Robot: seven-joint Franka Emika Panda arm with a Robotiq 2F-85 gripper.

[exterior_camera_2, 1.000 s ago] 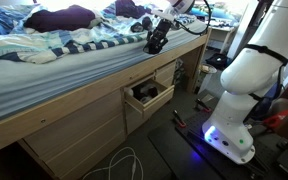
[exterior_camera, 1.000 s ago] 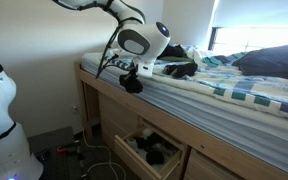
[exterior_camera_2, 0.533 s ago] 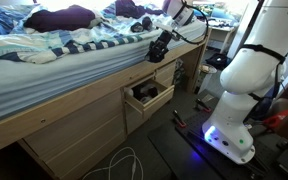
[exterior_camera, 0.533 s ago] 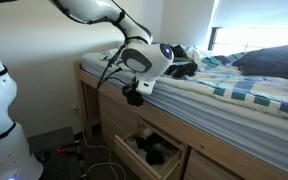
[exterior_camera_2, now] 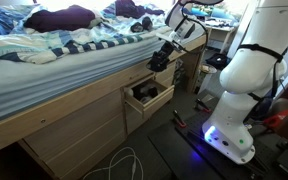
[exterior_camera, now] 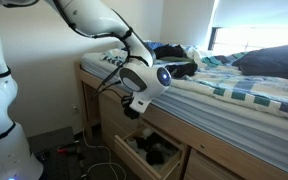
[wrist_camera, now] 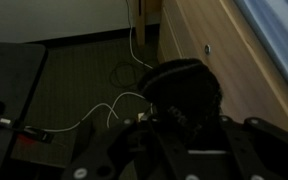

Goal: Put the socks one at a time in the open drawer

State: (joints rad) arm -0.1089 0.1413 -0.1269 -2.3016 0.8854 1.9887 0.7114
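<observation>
My jaws grip a black sock [wrist_camera: 184, 85], out past the bed [exterior_camera: 219, 100] edge with open air around them, above the pulled-out drawer [exterior_camera_2: 144, 110]. Other socks [exterior_camera: 156, 152] lie inside it; I see a gap between the held sock and the drawer rim.

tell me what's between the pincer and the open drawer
Nothing: in both exterior views the stretch between the pincer, shut on a black sock, and the drawer is bare air beside the bed frame.

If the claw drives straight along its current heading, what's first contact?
Likely the open drawer below the claw and its sock; depth unclear, wrist view shows floor ahead, so it may miss.
</observation>
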